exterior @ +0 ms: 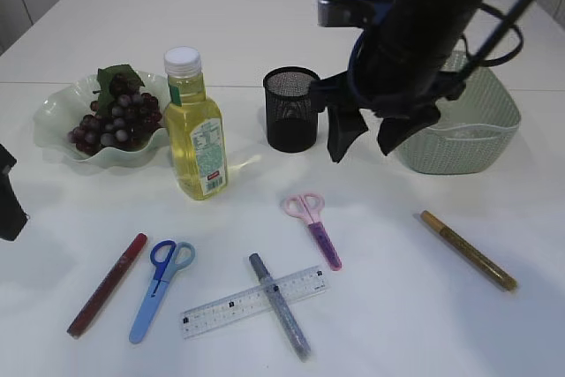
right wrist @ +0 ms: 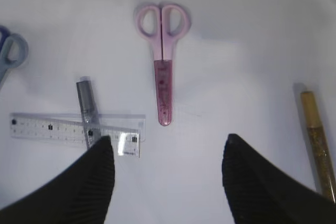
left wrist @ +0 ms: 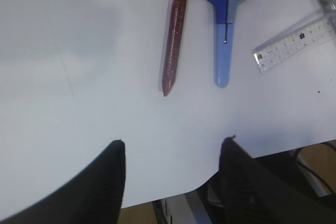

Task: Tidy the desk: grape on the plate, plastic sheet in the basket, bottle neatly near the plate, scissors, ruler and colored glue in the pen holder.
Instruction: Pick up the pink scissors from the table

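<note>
Ext view: right gripper (exterior: 366,137) hangs above the table between the black mesh pen holder (exterior: 290,109) and the green basket (exterior: 472,125), fingers apart, nothing in them. Grapes (exterior: 115,121) sit on the plate (exterior: 55,125) far left, bottle (exterior: 195,125) upright just right of it. Near side, left to right: red glue pen (exterior: 107,284), blue scissors (exterior: 161,277), ruler (exterior: 253,301) w/ grey glue pen (exterior: 279,305) lying across it, pink scissors (exterior: 312,217), gold glue pen (exterior: 468,250). Left arm barely in view at left edge.

Left wrist: left gripper (left wrist: 172,153) over bare table (left wrist: 79,77) near its edge, fingers apart, empty. Red pen, blue scissors, ruler end lie beyond it.

Right wrist: fingers (right wrist: 94,182) spread, empty, pink scissors lying beyond the gap, blades pointing toward it. Ruler + grey pen left, gold pen right.
</note>
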Controlling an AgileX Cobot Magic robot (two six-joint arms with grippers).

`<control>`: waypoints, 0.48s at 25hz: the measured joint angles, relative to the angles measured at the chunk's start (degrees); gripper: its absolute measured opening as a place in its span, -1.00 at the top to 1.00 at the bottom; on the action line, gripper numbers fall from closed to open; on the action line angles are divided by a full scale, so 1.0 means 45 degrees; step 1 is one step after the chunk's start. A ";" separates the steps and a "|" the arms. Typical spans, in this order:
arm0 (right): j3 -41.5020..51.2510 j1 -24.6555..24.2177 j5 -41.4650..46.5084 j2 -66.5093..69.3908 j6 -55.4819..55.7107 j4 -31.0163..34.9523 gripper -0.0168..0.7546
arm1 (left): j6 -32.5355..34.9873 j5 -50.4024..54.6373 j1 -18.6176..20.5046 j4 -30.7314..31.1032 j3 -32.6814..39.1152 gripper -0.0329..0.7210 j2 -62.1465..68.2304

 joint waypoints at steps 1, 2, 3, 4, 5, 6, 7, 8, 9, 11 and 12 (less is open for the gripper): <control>-0.0519 0.0000 0.0229 0.0561 0.0024 -0.0022 -0.35 | 0.0000 0.0000 0.0000 0.0000 0.0000 -0.19 0.0000; -0.0941 0.0026 0.0452 0.0998 0.0034 -0.0077 -0.35 | 0.0000 -0.0023 0.0000 0.0000 0.0000 -0.19 0.0000; -0.1430 0.0048 0.0673 0.1487 0.0078 -0.0112 -0.35 | 0.0000 -0.0048 0.0000 0.0000 0.0000 -0.19 0.0000; -0.1879 0.0108 0.0807 0.1936 0.0065 -0.0162 -0.35 | 0.0000 -0.0066 0.0000 0.0000 0.0000 -0.19 0.0000; -0.2290 0.0135 0.0972 0.2282 0.0065 -0.0224 -0.34 | 0.0000 -0.0097 0.0000 0.0000 0.0000 -0.19 0.0000; -0.2597 0.0200 0.1101 0.2674 0.0065 -0.0258 -0.34 | 0.0000 -0.0097 0.0000 0.0000 0.0000 -0.19 0.0000; -0.2907 0.0259 0.1171 0.3036 0.0065 -0.0314 -0.34 | 0.0000 -0.0106 0.0000 0.0000 0.0000 -0.19 0.0000; -0.3149 0.0288 0.1202 0.3317 0.0085 -0.0364 -0.34 | 0.0000 -0.0126 0.0000 0.0000 0.0000 -0.19 0.0000; -0.3293 0.0288 0.1230 0.3617 0.0085 -0.0400 -0.34 | 0.0000 -0.0126 0.0000 0.0000 0.0000 -0.19 0.0000; -0.3424 0.0339 0.1230 0.4111 0.0085 -0.0566 -0.34 | 0.0000 -0.0126 0.0000 0.0000 0.0000 -0.19 0.0000; -0.3424 0.0339 0.1258 0.4272 0.0085 -0.0666 -0.34 | 0.0000 -0.0126 0.0000 0.0000 0.0000 -0.19 0.0000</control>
